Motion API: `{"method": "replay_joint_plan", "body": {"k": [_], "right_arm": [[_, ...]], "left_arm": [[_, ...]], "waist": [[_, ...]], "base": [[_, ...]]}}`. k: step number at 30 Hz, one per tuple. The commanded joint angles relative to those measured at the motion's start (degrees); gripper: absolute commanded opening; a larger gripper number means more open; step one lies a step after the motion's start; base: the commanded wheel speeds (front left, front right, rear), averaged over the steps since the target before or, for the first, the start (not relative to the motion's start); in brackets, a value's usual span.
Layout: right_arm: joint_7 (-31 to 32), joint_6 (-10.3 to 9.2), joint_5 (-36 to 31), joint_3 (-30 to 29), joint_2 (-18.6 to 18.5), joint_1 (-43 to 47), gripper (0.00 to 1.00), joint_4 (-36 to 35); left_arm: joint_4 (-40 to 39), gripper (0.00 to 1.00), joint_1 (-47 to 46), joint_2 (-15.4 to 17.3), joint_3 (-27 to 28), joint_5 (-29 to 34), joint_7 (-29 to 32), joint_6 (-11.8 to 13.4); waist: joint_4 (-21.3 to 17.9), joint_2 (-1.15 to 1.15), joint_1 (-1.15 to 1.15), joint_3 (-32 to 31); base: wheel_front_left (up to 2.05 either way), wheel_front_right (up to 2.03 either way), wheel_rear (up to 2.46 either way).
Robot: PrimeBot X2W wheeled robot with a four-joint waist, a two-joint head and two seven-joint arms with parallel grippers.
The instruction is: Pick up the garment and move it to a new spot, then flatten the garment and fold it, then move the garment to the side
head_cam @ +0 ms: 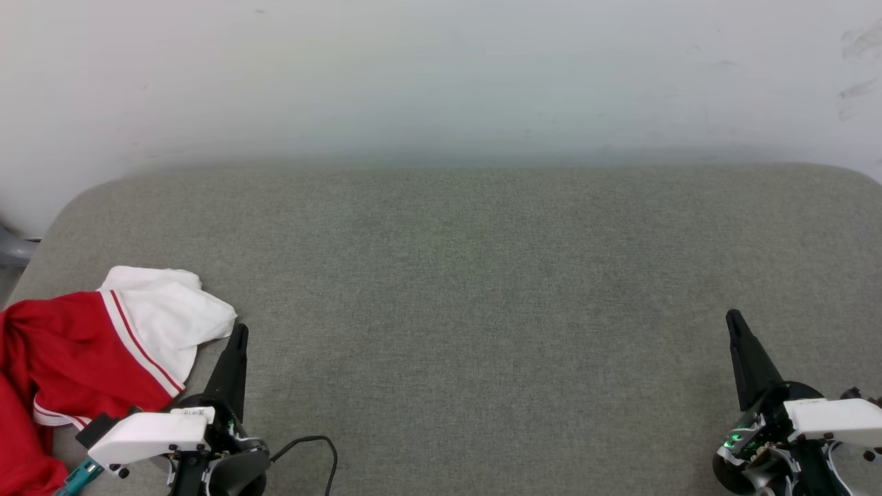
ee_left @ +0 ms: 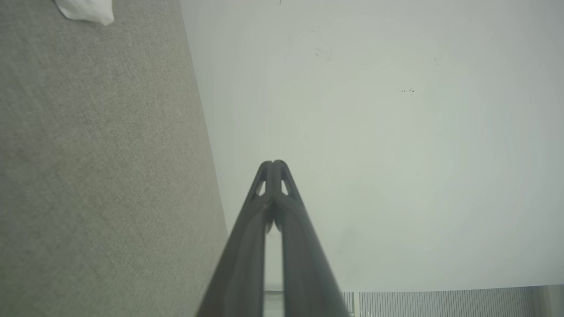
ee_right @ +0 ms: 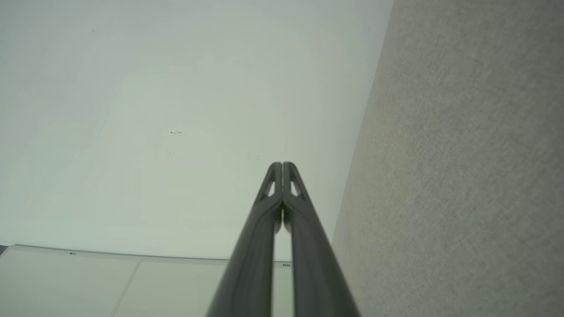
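Picking up the crumpled red jersey T-shirt (head_cam: 76,351) with white sleeves, bunched at the near left of the grey fabric-covered surface (head_cam: 482,296), should start with the empty, pinched-closed left gripper (head_cam: 238,331) just beside it opening wide, while the equally closed right gripper (head_cam: 732,318) waits at the near right.

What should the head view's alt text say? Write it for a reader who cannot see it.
A crumpled red garment with a white, stripe-trimmed sleeve lies at the near left edge of a grey fabric surface, beside the shut left pincer. The shut right pincer shows at lower right, holding nothing; a pale wall stands behind.
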Motion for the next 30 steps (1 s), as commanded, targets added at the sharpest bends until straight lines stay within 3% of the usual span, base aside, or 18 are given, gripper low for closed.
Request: {"method": "replay_joint_plan", "body": {"k": [1, 30], "right_arm": [[-0.03, -0.02, 0.2, 0.03, 0.25, -0.74, 0.0, 0.0], [-0.03, 0.0, -0.03, 0.07, 0.01, 0.52, 0.0, 0.63]], "left_arm": [[-0.09, 0.0, -0.32, -0.16, 0.11, 0.07, 0.1, -0.2], [0.7, 0.0, 0.35, -0.04, -0.2, -0.01, -0.06, 0.02]], "waist": [[0.0, 0.0, 0.0, 0.0], [0.0, 0.0, 0.0, 0.0]], "base": [[0.0, 0.0, 0.0], [0.0, 0.0, 0.0]]}}
